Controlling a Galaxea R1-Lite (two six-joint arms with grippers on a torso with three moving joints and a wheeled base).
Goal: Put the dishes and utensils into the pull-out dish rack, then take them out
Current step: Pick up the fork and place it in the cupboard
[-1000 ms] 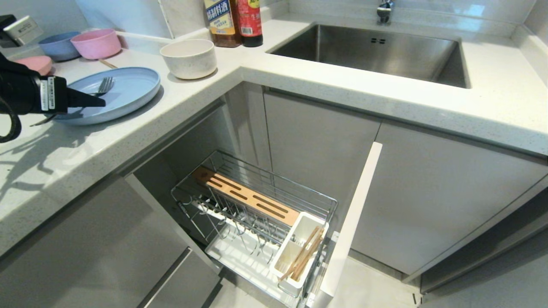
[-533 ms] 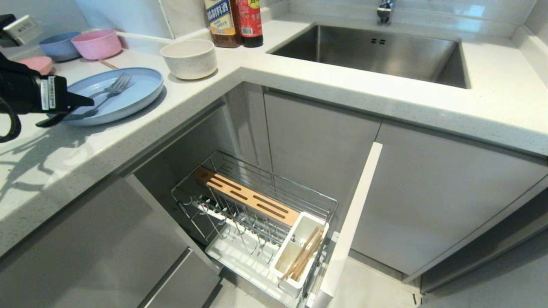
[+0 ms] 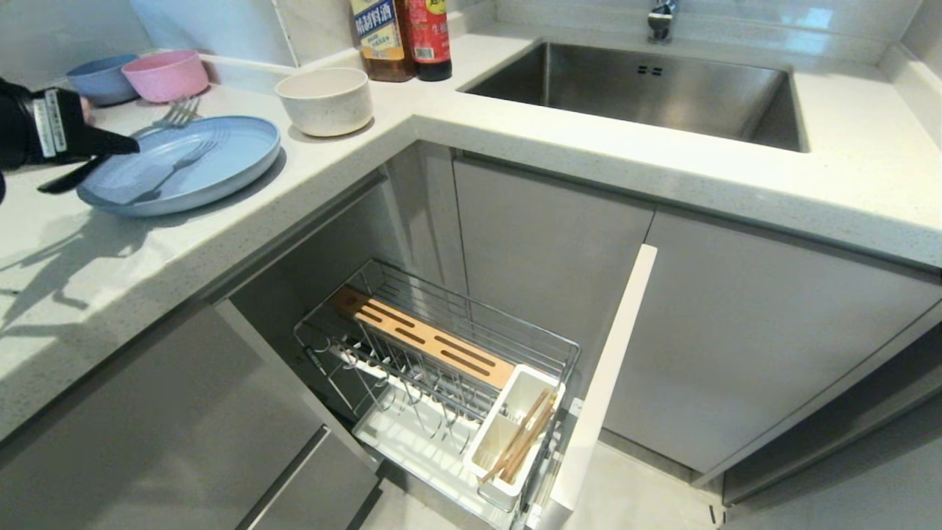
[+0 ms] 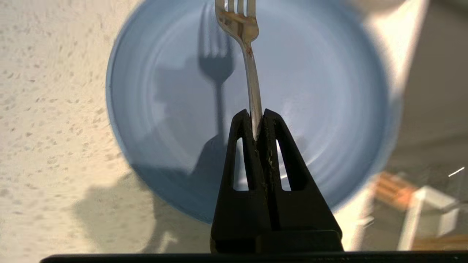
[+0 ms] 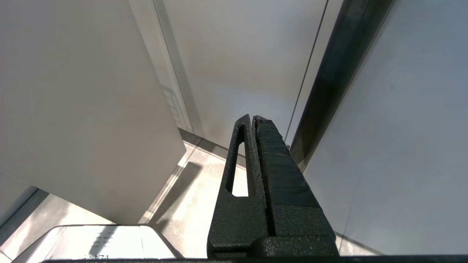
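One fork (image 4: 252,78) pinched in left gripper (image 4: 257,117) jaws, above plate (image 4: 329,109) middle

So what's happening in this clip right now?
The left claw is shut on the fork by its handle and holds it above the pale blue plate on the counter. The cream bowl sits behind the plate. Below, the pull-out dish rack stands open, with chopsticks already in its white utensil cup. The right claw hangs shut and empty near the cabinets, out of the action.
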